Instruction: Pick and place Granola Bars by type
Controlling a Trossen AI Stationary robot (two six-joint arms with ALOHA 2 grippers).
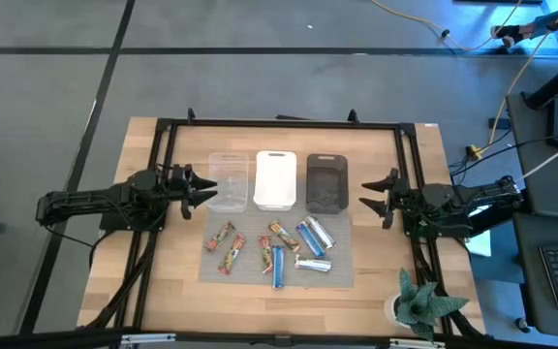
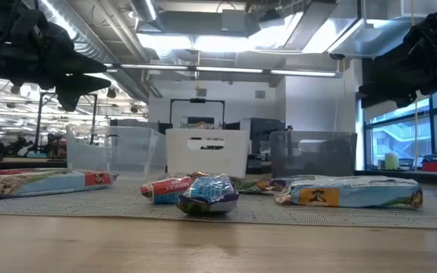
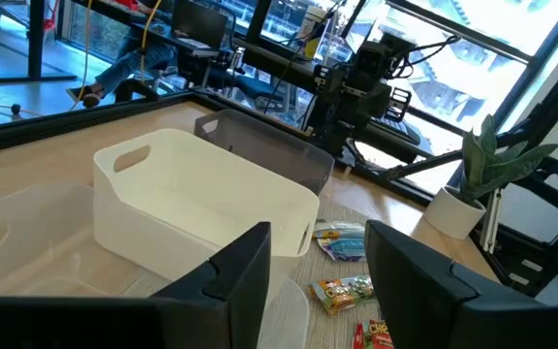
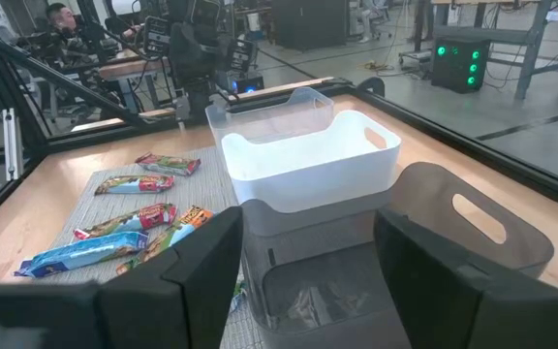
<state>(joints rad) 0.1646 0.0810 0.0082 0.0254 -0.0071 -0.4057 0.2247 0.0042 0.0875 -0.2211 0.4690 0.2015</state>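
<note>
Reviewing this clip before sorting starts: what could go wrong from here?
The granola bars lie crowded on the grey mat, several touching, so either open gripper, left or right, might pinch two types at once. The glossy wrappers may slip. The clear bin could be hard to judge.

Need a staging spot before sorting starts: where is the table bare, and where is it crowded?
Bare wood lies between the grey mat and the near edge, and left of the mat under the left gripper. The right side is tighter: the plant. The granola bars crowd the mat below the three bins.

Bright overhead light, window glare, soft shadows
</note>
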